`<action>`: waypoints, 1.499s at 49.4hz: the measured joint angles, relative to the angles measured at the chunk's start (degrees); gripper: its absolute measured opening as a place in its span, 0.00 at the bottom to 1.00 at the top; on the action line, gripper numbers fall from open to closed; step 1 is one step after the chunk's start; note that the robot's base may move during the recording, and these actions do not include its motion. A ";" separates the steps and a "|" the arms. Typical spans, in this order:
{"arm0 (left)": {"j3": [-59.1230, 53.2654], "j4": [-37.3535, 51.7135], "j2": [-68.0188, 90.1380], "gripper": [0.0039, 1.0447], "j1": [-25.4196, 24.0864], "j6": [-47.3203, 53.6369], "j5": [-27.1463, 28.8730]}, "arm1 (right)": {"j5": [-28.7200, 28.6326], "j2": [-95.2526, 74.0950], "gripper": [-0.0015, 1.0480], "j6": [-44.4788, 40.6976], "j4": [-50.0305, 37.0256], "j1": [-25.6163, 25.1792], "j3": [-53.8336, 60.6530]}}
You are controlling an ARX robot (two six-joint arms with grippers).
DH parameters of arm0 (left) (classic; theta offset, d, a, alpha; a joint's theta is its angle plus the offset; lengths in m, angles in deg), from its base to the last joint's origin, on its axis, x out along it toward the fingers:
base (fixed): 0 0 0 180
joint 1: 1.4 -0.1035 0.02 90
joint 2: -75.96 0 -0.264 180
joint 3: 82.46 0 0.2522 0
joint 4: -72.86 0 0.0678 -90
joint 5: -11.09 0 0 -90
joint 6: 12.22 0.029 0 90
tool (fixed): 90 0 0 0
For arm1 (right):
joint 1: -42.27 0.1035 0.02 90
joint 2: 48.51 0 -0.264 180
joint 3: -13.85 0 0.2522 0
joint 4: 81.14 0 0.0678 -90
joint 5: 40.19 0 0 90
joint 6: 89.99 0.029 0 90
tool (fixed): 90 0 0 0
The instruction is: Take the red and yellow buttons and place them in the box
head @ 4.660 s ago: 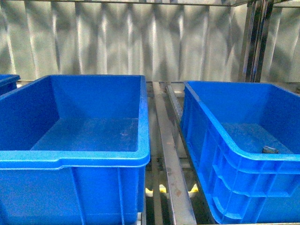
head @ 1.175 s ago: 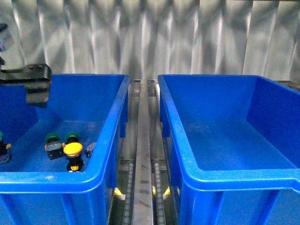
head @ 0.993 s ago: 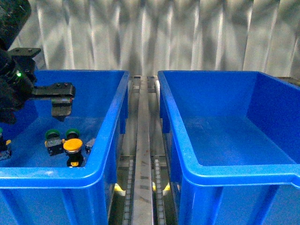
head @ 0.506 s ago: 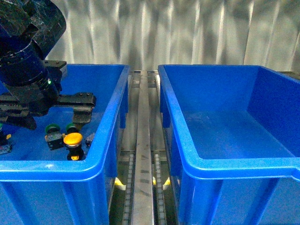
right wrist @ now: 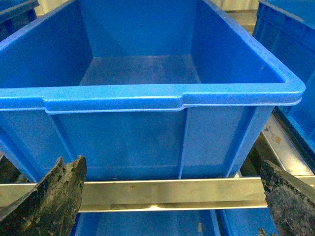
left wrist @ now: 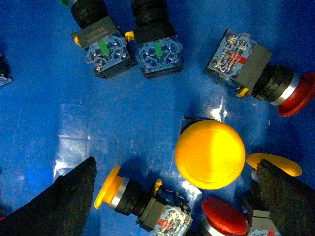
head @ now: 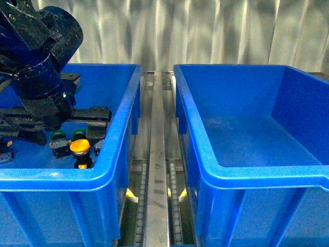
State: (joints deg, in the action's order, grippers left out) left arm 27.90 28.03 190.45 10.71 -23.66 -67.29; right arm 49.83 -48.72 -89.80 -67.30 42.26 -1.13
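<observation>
Since half a second ago the left arm [head: 41, 72] has come lower into the left crate [head: 61, 177] at the left of the front view. In the left wrist view the left gripper [left wrist: 175, 167] has its fingers [left wrist: 64, 201] wide apart, gripping nothing. Between them, on the crate floor, a yellow button [left wrist: 210, 155] stands upright, with its cap facing the camera. At lower left a second yellow button [left wrist: 128, 199] lies on its side, cap toward the left edge and body running to lower right. At upper right a red button [left wrist: 246, 66] also lies flat, its long axis slanting and its cap toward the right edge. Two green buttons [left wrist: 101, 46] lie along the top.

The red one's cap shows only in that wrist view. The front view catches the upright yellow cap and the green caps behind it. Only the right wrist view shows the right gripper [right wrist: 171, 164], fingers apart and empty, facing the stepped-rim right crate [right wrist: 113, 98].
</observation>
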 joint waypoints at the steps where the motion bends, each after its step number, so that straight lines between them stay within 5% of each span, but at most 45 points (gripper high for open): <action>1: 0.09 0.00 0.09 0.93 0.02 0.00 0.00 | 0.00 0.00 0.97 0.00 0.00 0.00 0.00; 29: 6.62 -1.97 6.69 0.91 1.01 -0.46 1.09 | 0.00 0.00 0.97 0.00 0.00 0.00 0.00; 45: 8.15 -2.51 8.15 0.34 1.38 -0.50 2.54 | 0.00 0.00 0.97 0.00 0.00 0.00 0.00; 61: 8.15 -1.73 8.07 0.32 1.33 -0.37 2.69 | 0.00 0.00 0.97 0.00 0.00 0.00 0.00; 74: 2.40 2.67 0.44 0.32 -1.18 0.37 -3.39 | 0.00 0.00 0.97 0.00 0.00 0.00 0.00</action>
State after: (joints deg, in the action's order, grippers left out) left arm 30.31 30.69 190.89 9.53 -23.29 -70.68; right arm 49.83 -48.72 -89.80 -67.30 42.26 -1.13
